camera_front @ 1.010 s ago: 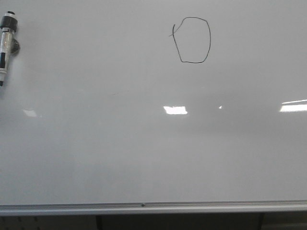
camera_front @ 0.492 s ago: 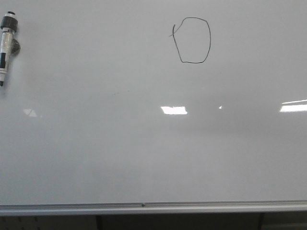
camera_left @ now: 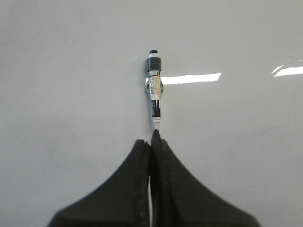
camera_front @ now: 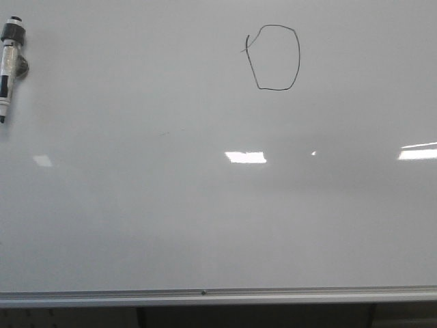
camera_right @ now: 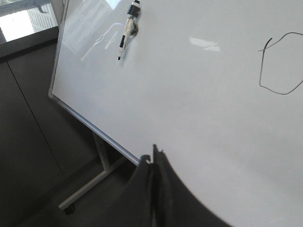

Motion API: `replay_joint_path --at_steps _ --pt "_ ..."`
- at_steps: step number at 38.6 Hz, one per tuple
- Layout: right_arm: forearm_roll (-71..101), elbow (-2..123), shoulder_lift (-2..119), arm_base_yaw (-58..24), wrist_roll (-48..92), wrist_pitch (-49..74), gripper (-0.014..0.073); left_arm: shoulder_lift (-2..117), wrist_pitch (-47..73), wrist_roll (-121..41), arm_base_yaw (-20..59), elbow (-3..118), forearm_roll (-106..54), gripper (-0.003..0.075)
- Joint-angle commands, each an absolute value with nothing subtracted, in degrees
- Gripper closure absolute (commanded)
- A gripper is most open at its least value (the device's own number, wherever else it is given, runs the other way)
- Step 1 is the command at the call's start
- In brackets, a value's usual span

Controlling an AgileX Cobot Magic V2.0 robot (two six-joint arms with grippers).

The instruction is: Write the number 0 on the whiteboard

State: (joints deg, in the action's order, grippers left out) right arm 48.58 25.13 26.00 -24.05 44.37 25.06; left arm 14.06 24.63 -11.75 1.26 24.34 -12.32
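- A large glossy whiteboard fills the front view, with its silver frame edge running along the bottom and bright rectangular glare patches across its middle.
- The number 0 is drawn in thin black line on the upper part of the board, a little right of centre. It is a slightly angular closed oval with a small stray tick at its upper left.
- A black-and-white marker sits on the board surface at the far upper left, cap end up and tip pointing down, well apart from the drawn figure.
- The left end effector has its two dark fingers pressed together with nothing between them. It is pointed at the marker's tip, well back from it.
- The right end effector is likewise closed and empty, held well back from the board's lower left frame edge, with part of the number 0 to one side.
- Neither arm appears in the front view.
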Motion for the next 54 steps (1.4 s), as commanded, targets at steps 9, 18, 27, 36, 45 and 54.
replay_joint_path --at_steps 9,18,27,36,45,54 --pt "49.9 26.6 26.3 -24.0 44.9 22.6 0.0662 14.4 19.7 -11.3 1.1 25.8 -13.3 0.074" --pt "49.9 26.6 26.3 -24.0 44.9 22.6 0.0662 14.4 19.3 -11.3 1.1 25.8 -13.3 0.074" --pt "49.9 26.6 26.3 -24.0 44.9 22.6 0.0662 7.5 5.3 2.6 1.1 17.3 0.0 0.074" --pt "49.9 26.6 26.3 -24.0 44.9 22.7 0.0662 -1.3 2.5 3.5 1.1 5.4 0.5 0.074" --pt "49.9 26.6 26.3 -24.0 44.9 23.0 0.0662 -1.2 1.2 3.5 1.1 -1.7 0.0 0.074" --pt "49.9 26.6 26.3 -24.0 44.9 23.0 0.0662 -1.2 3.1 3.5 1.1 -1.6 0.0 0.074"
